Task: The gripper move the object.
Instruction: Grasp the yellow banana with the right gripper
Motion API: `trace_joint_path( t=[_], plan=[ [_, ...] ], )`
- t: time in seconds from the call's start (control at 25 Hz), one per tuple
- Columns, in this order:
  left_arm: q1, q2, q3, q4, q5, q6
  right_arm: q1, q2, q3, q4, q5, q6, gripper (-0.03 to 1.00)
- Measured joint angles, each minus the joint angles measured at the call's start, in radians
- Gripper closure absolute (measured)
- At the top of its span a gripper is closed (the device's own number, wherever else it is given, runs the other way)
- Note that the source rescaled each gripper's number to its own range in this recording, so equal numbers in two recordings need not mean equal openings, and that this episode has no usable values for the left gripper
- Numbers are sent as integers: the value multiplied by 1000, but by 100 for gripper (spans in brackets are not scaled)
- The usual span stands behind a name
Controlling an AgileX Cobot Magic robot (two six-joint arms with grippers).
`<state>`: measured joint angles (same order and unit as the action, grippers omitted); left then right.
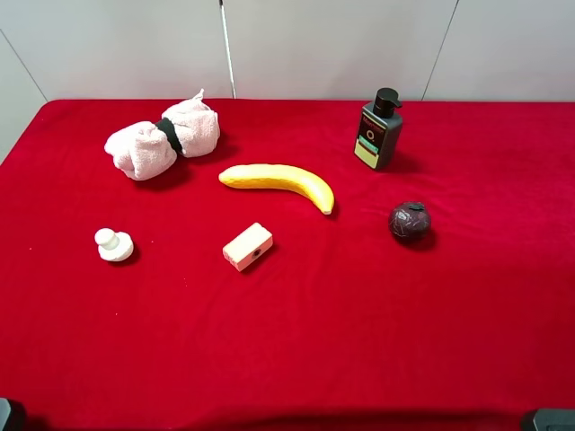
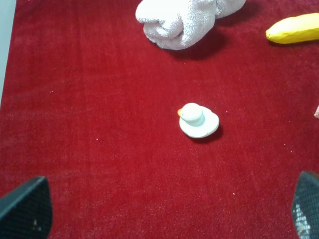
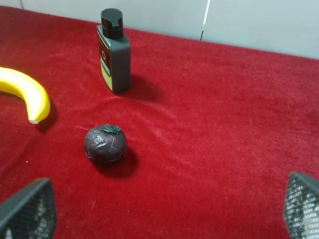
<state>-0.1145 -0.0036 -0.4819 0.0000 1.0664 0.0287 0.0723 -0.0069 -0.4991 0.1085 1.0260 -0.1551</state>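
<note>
The long curved yellow banana [image 1: 278, 182] lies on the red cloth near the middle of the table, its tip pointing right and toward the front. One end of it shows in the left wrist view [image 2: 294, 29] and the other in the right wrist view [image 3: 27, 92]. My left gripper [image 2: 164, 214] is open and empty, well short of the banana at the front left. My right gripper [image 3: 164, 211] is open and empty at the front right. Only the dark fingertips [image 2: 25, 209] [image 3: 301, 206] of each show.
A rolled pink towel [image 1: 162, 139] lies at the back left. A white duck toy [image 1: 114, 244] and a cream block [image 1: 248, 246] are in front of the banana. A dark pump bottle [image 1: 378, 130] and a dark purple ball [image 1: 410, 221] stand to its right.
</note>
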Motion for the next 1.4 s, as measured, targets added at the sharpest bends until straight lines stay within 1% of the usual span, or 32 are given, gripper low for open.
trace_joint_path(
  t=[1.4],
  plan=[
    [0, 0, 0, 0, 0, -1, 0, 0, 0, 0, 0, 0, -3]
  ],
)
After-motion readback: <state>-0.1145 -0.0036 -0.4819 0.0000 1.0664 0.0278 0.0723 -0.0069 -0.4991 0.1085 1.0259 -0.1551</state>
